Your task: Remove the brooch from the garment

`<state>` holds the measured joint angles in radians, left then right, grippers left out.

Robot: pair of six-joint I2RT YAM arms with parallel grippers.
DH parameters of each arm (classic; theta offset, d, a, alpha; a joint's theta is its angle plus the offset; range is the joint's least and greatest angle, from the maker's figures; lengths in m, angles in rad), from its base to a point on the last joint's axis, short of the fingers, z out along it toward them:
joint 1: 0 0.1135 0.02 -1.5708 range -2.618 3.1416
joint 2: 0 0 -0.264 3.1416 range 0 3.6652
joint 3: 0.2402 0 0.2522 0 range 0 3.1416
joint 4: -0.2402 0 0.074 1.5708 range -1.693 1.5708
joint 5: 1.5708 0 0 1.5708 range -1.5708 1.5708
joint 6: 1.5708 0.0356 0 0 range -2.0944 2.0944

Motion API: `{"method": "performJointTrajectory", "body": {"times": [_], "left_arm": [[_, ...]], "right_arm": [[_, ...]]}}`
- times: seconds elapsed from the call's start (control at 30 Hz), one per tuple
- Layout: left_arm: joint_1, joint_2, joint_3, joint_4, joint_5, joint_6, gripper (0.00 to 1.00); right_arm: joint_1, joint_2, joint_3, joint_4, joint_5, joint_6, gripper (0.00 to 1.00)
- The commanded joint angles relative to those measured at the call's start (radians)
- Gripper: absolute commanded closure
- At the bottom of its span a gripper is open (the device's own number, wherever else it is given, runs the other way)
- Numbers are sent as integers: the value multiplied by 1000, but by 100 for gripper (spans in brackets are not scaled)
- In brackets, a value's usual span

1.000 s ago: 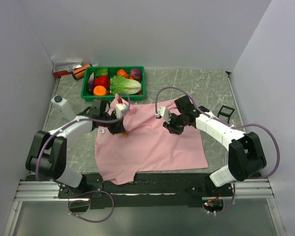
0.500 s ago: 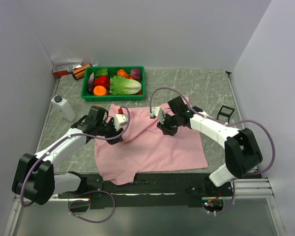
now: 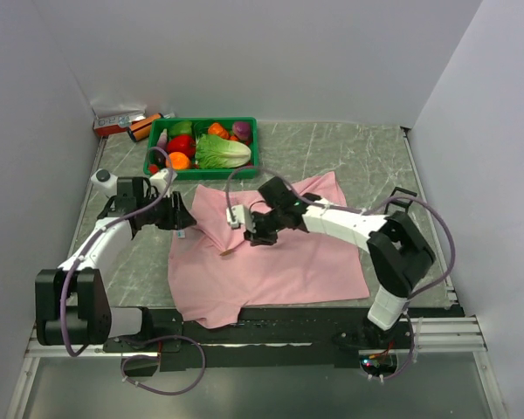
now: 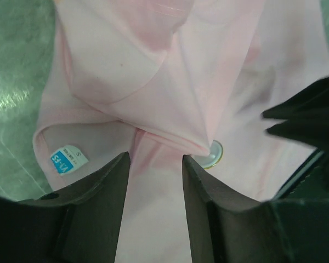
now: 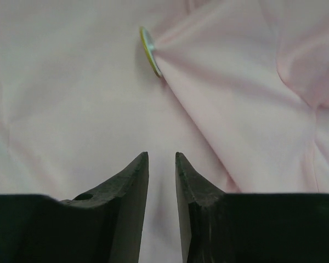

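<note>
The pink garment [image 3: 288, 262] lies spread on the table, with a raised fold running across its left half. The brooch [image 4: 211, 154], a small round silvery disc with a gold rim, sits at the tip of that fold; it shows edge-on in the right wrist view [image 5: 149, 51] and as a small speck from above [image 3: 226, 251]. My left gripper [image 4: 156, 164] is open over the garment's left edge near a blue size label [image 4: 63, 161], with the brooch just beyond its right finger. My right gripper [image 5: 162, 159] is narrowly open above flat cloth, short of the brooch.
A green basket [image 3: 154, 148] of vegetables stands at the back left. A white bottle [image 3: 103, 179] is beside my left arm. A red box and an orange can [image 3: 127, 124] lie in the back-left corner. A black frame [image 3: 402, 197] sits at the right.
My left gripper has drawn back left to the garment's edge. My right gripper has travelled left across the cloth toward the brooch. The fold in the garment has shifted.
</note>
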<state>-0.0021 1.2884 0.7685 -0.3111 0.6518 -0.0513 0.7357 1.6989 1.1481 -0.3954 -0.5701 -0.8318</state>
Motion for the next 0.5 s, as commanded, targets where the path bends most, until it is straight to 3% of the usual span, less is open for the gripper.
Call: {"method": "performJointTrajectory", "body": {"times": [0.0, 0.23, 0.47], "left_arm": [[53, -3, 31, 30, 92, -165, 51], [125, -58, 15, 0, 78, -151, 51], [129, -90, -28, 29, 91, -167, 51]], "right_arm": [[65, 74, 53, 121, -21, -84, 68], [106, 183, 107, 170, -27, -148, 69], [120, 226, 160, 149, -28, -130, 71]]}}
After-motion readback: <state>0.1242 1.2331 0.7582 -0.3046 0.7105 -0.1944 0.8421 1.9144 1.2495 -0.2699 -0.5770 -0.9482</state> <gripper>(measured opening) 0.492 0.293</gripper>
